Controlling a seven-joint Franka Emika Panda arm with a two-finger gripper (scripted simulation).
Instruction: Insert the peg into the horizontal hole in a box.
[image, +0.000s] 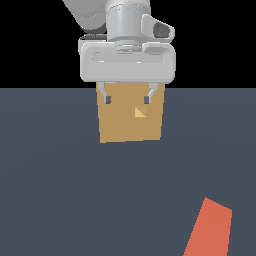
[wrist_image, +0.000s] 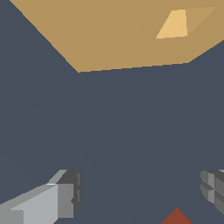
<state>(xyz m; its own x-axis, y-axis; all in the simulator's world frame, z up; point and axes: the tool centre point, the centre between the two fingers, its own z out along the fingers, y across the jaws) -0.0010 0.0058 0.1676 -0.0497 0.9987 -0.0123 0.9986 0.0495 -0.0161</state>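
The tan box (image: 127, 125) stands on the dark floor at the middle of the exterior view, with the small lighter hole (image: 140, 112) on the face turned to the camera. My gripper (image: 127, 100) hangs in front of the box's upper part, open, with nothing between its grey fingers (image: 107, 99). The peg (image: 210, 229) lies on the floor at the exterior view's lower right; only its orange-red end shows. In the wrist view the box (wrist_image: 109, 35) and hole (wrist_image: 175, 25) fill one edge, my open gripper (wrist_image: 140, 192) the other, and the peg's red tip (wrist_image: 176, 217) peeks in.
The dark slate floor (image: 60, 190) spreads all around the box and peg. The arm's white hand body (image: 127, 57) covers the box's top edge in the exterior view. Nothing else stands on the floor.
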